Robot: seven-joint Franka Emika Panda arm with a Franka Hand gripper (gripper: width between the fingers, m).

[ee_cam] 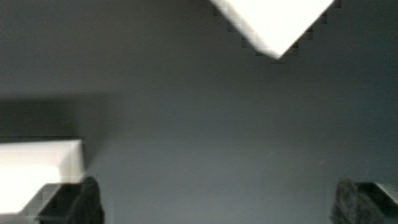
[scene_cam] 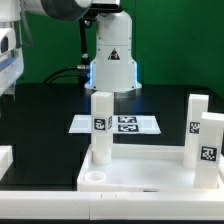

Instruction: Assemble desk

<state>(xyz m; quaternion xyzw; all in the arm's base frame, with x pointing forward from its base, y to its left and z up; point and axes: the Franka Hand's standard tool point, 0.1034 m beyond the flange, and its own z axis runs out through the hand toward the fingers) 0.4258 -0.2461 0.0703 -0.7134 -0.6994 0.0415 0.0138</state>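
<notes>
White hard plastic makes up the whole desk, and the desk top (scene_cam: 150, 172) serves as the landmark here: it lies flat on the black table (scene_cam: 40, 110) at the near edge of the exterior view, rim up, with a round socket showing at its corner on that view's left. Just behind that socket a leg (scene_cam: 101, 124) stands upright in the top, a square tag on its face. Beyond the top, toward the robot base (scene_cam: 112, 60), the marker board (scene_cam: 118, 124) lies flat. At the top's end on the exterior view's right, two more legs (scene_cam: 202, 138) stand upright close together, each tagged. The parts look light, stiff and smooth, so probably somewhat slippery; a leg seems best pinched across its straight shaft, near the middle, clear of the end that enters the socket. The claw (ee_cam: 217, 203) shows in part at the exterior view's left edge; in the wrist view its dark fingertips (ee_cam: 66, 204) stand wide apart with nothing between them, over dark table, white parts at the frame's edges.
</notes>
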